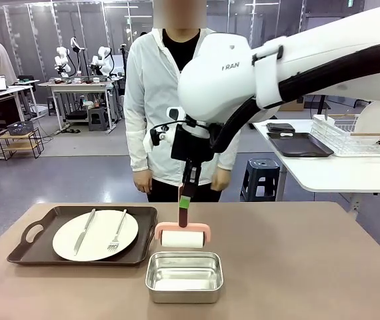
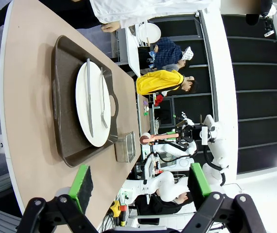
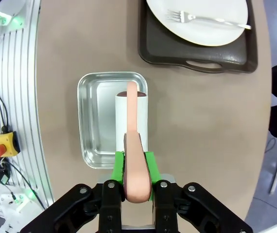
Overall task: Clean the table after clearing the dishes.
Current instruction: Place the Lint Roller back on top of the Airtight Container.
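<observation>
On the taupe table (image 1: pixel 297 267) a dark brown tray (image 1: pixel 23 250) at the left holds a white plate (image 1: pixel 97 235) with a knife (image 1: pixel 83 232) and fork (image 1: pixel 117 232). My right gripper (image 1: pixel 185 200) points straight down, shut on the pink handle of a white roller (image 1: pixel 182 239). The roller hangs just over the far side of a small steel pan (image 1: pixel 184 277). From the right wrist, the gripper (image 3: pixel 137 170) clamps the handle, and the roller (image 3: pixel 131 121) is over the pan (image 3: pixel 95 121). My left gripper (image 2: pixel 141 182) is open and holds nothing, well away from the tray (image 2: pixel 63 97) and plate (image 2: pixel 92 104).
A person (image 1: pixel 153 100) stands at the table's far edge, hands down. To the right, a white table (image 1: pixel 337 170) carries a dish rack (image 1: pixel 350 137) holding a white plate (image 1: pixel 373 120), and a dark tray (image 1: pixel 300 143). The brown top right of the pan is bare.
</observation>
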You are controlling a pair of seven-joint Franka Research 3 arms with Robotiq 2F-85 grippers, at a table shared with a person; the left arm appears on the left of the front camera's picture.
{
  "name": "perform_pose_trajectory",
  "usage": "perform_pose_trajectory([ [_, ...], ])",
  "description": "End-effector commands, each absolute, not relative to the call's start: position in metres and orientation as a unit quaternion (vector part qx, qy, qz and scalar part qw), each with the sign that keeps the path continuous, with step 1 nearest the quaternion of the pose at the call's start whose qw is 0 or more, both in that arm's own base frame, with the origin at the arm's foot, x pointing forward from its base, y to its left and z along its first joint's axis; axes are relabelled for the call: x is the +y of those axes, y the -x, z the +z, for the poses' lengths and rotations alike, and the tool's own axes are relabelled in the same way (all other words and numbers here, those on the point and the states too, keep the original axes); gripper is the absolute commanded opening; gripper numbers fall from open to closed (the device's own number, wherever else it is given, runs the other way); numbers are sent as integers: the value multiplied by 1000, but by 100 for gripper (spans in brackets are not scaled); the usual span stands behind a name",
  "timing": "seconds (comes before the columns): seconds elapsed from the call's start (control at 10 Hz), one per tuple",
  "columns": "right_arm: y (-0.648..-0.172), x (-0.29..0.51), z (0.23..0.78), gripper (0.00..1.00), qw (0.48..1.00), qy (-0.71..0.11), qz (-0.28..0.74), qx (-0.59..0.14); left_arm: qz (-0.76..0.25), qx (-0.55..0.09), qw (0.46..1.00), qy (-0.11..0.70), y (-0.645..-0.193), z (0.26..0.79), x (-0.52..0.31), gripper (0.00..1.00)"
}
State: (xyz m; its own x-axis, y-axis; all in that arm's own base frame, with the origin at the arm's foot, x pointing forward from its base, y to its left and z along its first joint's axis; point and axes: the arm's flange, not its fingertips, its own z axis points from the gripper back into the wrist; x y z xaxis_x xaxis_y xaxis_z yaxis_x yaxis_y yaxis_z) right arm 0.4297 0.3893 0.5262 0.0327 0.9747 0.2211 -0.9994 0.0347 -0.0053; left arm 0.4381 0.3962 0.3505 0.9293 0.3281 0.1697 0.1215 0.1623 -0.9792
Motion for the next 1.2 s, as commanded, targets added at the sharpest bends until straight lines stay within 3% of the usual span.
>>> perform_pose_trajectory([
  [0.0,-439,399,525,21,704,-91,701,-70,70,-178,743,642,-436,352,398,100],
  [0.7,-457,405,462,21,698,-125,705,-3,70,-178,743,642,-436,352,398,100],
  [1.1,-477,399,436,21,698,-108,708,-25,70,-178,743,642,-436,352,398,100],
])
